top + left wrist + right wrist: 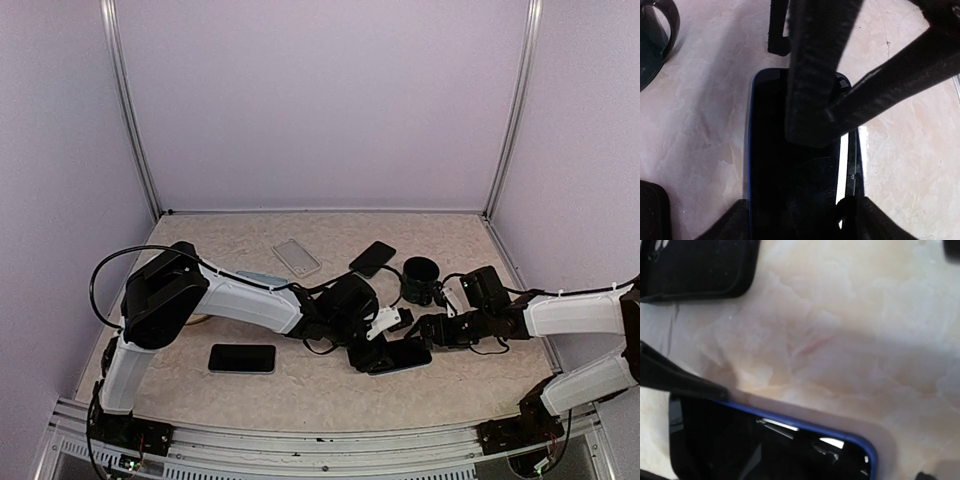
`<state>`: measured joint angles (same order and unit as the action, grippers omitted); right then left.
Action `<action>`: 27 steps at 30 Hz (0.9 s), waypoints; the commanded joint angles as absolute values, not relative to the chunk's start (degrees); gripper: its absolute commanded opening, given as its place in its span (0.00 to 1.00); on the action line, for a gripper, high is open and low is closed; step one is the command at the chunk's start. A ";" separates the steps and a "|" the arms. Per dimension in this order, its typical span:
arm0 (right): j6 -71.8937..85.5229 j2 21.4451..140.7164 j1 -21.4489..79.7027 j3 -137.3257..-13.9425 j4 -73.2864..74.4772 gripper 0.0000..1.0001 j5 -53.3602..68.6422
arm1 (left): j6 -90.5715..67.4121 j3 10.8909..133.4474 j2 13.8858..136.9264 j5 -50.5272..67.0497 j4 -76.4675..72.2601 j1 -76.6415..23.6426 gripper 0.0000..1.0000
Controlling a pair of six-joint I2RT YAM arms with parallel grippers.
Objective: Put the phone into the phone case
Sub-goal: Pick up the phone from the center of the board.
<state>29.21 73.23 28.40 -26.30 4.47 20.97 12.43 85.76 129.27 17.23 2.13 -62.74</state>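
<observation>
Nearest, at lower left in the top view, a spare dark phone (242,358) lies flat on the tabletop (320,390). At lower centre lies the phone (400,357), screen up, with a blue rim (790,424) along its edges. The left gripper (795,222) is spread astride its near end, a finger (730,222) close by each long side; whether they press it cannot be told. The right gripper (420,338) hangs over the far end, spread wide and holding nothing. Farther back stand a dark cup (421,280), a black case (372,258) and a clear case (297,257).
</observation>
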 commanded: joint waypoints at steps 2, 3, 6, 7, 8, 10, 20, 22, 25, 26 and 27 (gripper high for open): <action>28.52 72.07 29.09 -27.06 5.82 1.00 20.08 | 12.48 83.36 130.11 17.99 6.68 -62.79 0.51; 28.44 72.07 29.09 -27.10 5.97 1.00 20.05 | 12.57 83.16 129.89 17.95 6.49 -62.76 0.51; 28.48 71.99 29.11 -27.31 6.34 1.00 20.03 | 12.85 83.12 129.27 17.74 6.65 -62.70 0.70; 28.48 71.94 29.09 -27.33 6.45 1.00 19.91 | 13.03 83.13 129.08 17.48 6.80 -62.73 0.73; 28.44 71.78 29.09 -27.33 6.56 1.00 19.81 | 13.13 83.22 128.97 17.30 7.20 -62.72 0.76; 28.43 71.51 29.08 -27.30 6.80 1.00 19.66 | 13.11 83.35 128.58 17.01 7.73 -62.64 0.82; 28.64 71.04 29.09 -27.40 7.13 1.00 19.45 | 13.17 85.19 127.76 14.65 14.32 -63.22 0.92; 28.65 71.03 29.09 -27.42 7.03 1.00 19.53 | 13.37 85.74 128.45 14.13 15.35 -63.24 0.93; 28.59 71.23 29.09 -27.51 6.90 1.00 19.69 | 13.70 87.05 130.04 12.92 16.93 -63.54 0.94; 28.62 71.27 29.09 -27.51 6.94 1.00 19.72 | 13.75 87.31 130.55 12.32 17.16 -63.76 0.94; 28.65 71.28 29.09 -27.51 6.93 1.00 19.76 | 13.91 87.55 130.79 11.79 17.51 -63.97 0.94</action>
